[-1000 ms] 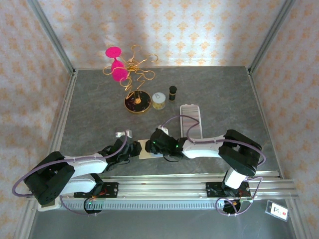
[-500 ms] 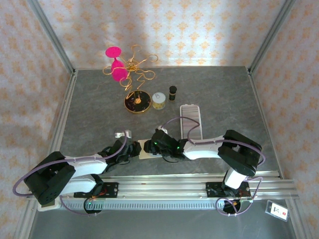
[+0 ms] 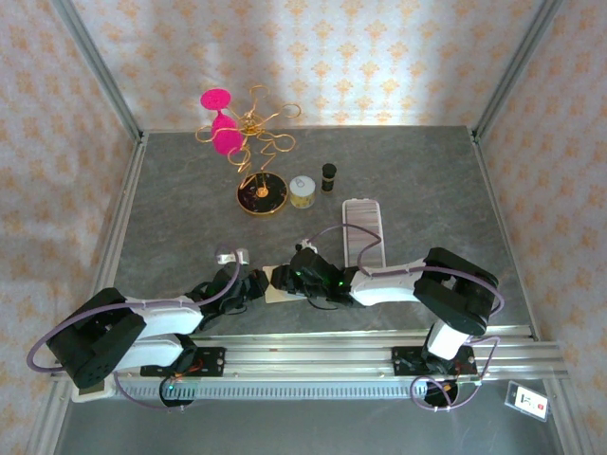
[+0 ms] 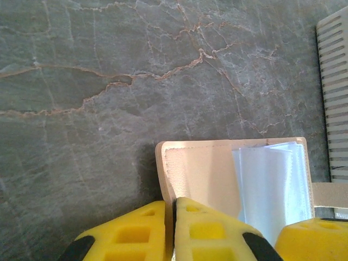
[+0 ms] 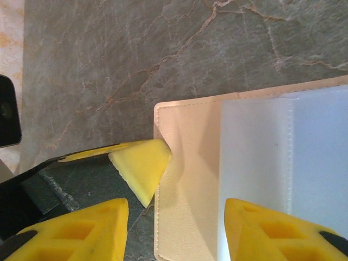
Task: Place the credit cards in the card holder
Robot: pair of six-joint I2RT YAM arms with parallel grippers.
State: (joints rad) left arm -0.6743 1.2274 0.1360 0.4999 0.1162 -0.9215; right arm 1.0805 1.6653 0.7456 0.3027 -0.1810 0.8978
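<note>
The cream-beige card holder (image 3: 276, 284) lies unfolded on the grey table near the front edge, between the two grippers. My left gripper (image 4: 169, 205) is shut on the edge of its left flap (image 4: 201, 174), which it lifts slightly. Clear plastic sleeves (image 4: 272, 185) fill the holder's inside. My right gripper (image 5: 175, 204) hangs open over the same holder (image 5: 187, 163), one finger over the table and the other over the sleeves (image 5: 272, 147). The left gripper's fingertip (image 5: 142, 163) pinches the flap there. Whether the credit cards lie inside the sleeves I cannot tell.
A long clear case with grey ribbed rows (image 3: 363, 227) lies just behind and right of the holder, its edge (image 4: 334, 98) close by. Further back stand a gold wire stand with pink discs (image 3: 248, 142), a small jar (image 3: 302, 192) and a dark bottle (image 3: 329, 175).
Hardly anything has moved. The left arm has stayed where it was while keeping its pinch on the flap. The right gripper stays over the holder.
</note>
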